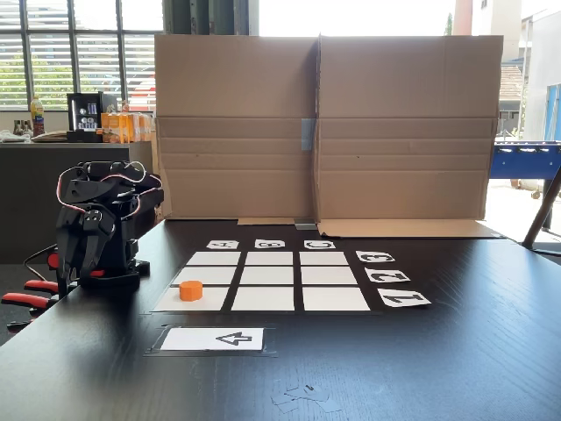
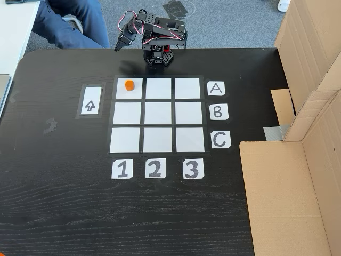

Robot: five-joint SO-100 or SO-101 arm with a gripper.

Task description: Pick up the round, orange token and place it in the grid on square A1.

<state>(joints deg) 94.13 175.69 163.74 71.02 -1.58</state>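
Fixed view: one token, nine-cell grid.
Orange flat-topped cylinder on square A1, 10 o'clock corner; gripper empty, opening indeterminate.

One small bright orange cylindrical token sits nearest the gripper. Nine white paper squares form one grid. Beyond them lie three lettered cards, three numbered cards and one white arrow card.
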